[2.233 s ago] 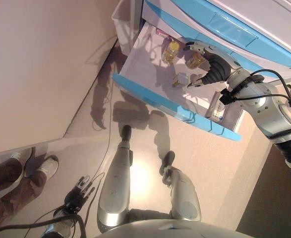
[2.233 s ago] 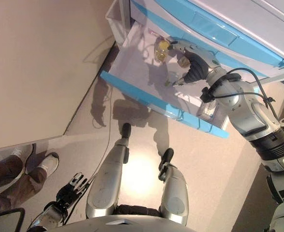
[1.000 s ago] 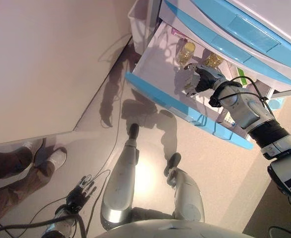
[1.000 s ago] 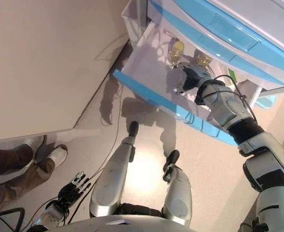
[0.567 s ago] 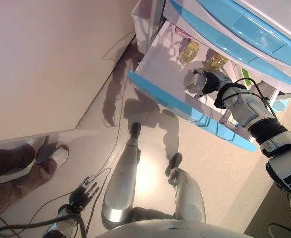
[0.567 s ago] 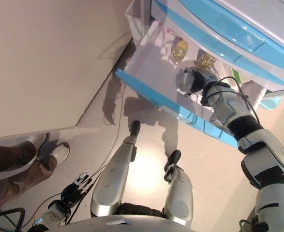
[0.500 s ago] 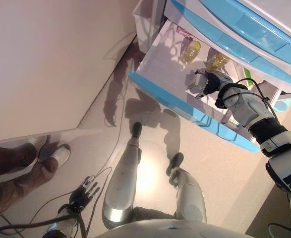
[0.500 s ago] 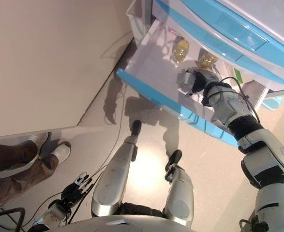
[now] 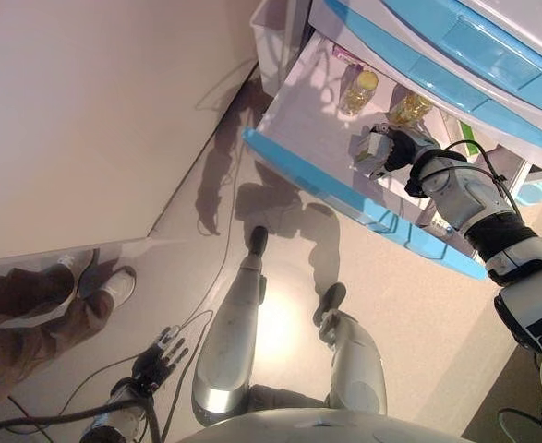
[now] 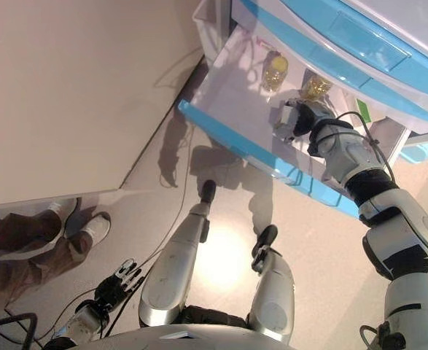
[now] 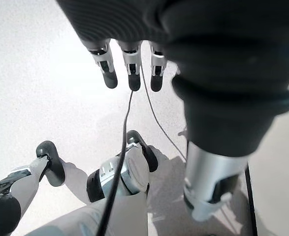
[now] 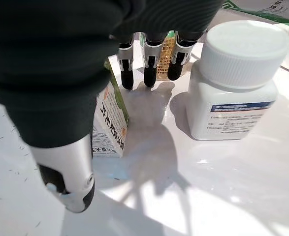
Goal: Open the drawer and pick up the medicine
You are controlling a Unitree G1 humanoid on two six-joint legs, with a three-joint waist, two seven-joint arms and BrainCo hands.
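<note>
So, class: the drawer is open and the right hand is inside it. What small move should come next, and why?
Probably curl the right hand's fingers and thumb round the small box. The box stands close against them on the drawer floor and looks not yet gripped, while the white bottle stands apart.

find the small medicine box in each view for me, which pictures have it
Left eye view: medicine box upper right, in the open drawer, against the right robot hand.
Right eye view: same spot, upper right, in the drawer by that hand.
Left wrist view: not in it.
Right wrist view: left of centre, beside the hand's dark cover.
Shared landmark: the right robot hand, next to the box wherever it shows.
</note>
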